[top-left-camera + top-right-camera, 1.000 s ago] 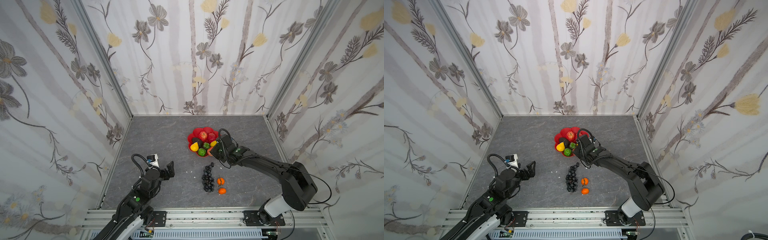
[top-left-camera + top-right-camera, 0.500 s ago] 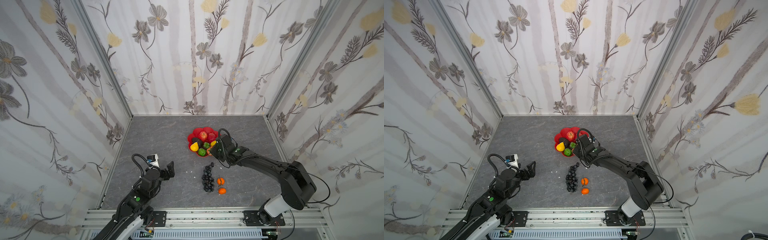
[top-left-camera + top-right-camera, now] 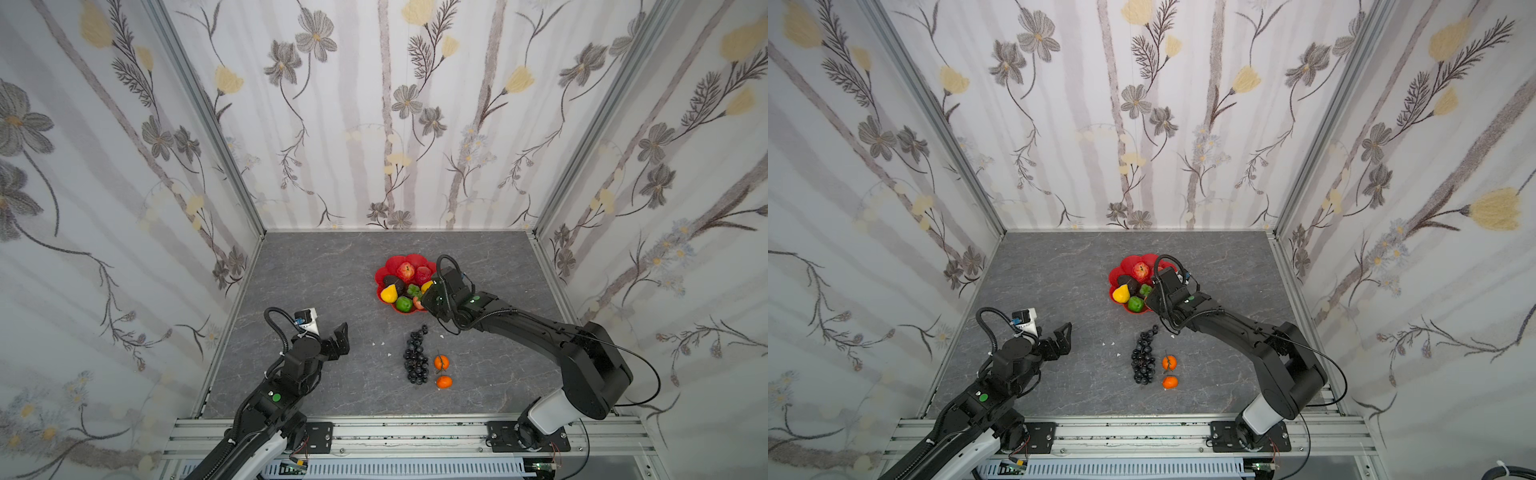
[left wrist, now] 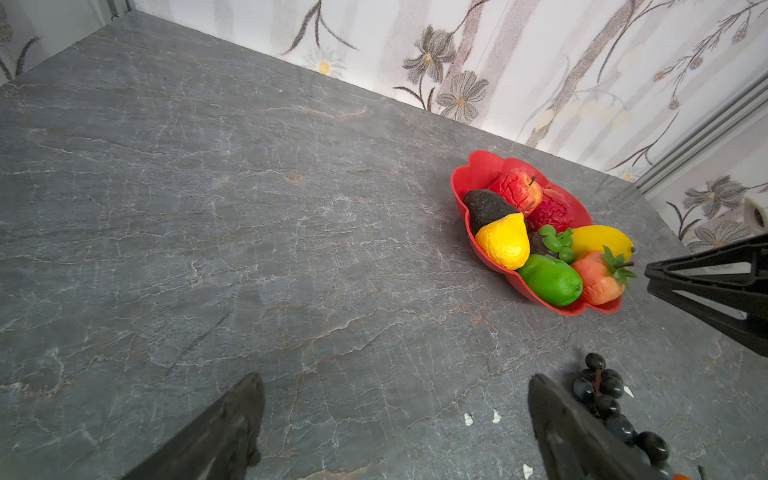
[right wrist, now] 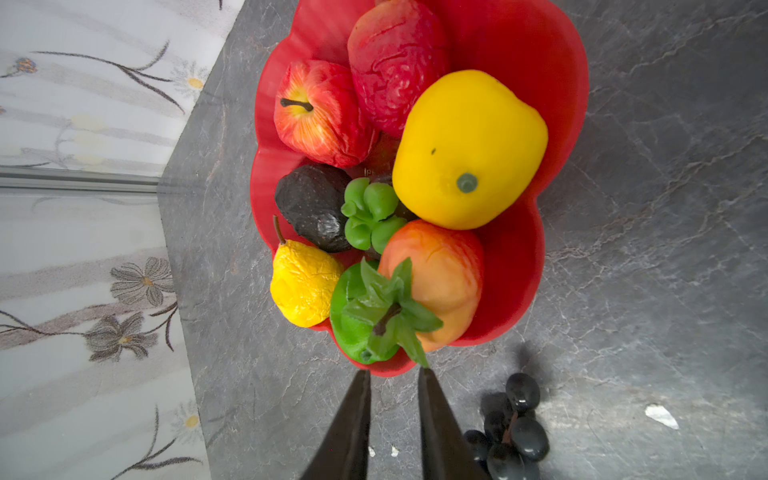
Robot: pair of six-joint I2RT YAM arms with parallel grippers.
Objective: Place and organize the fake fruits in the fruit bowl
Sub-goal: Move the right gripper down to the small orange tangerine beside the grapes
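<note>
The grape bunch [image 3: 417, 357] at six o'clock of the fruit bowl [image 3: 388, 262] looks light and floppy: pinch its stem. Empty right tool [image 5: 394, 371] narrowly parted; left tool [image 4: 395, 380] spread wide.

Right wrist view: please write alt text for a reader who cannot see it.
A red bowl holds fake fruits, including a yellow lemon and a red apple. The claw, slightly open and empty, points at its rim; black grapes lie on the grey table nearby.
</note>
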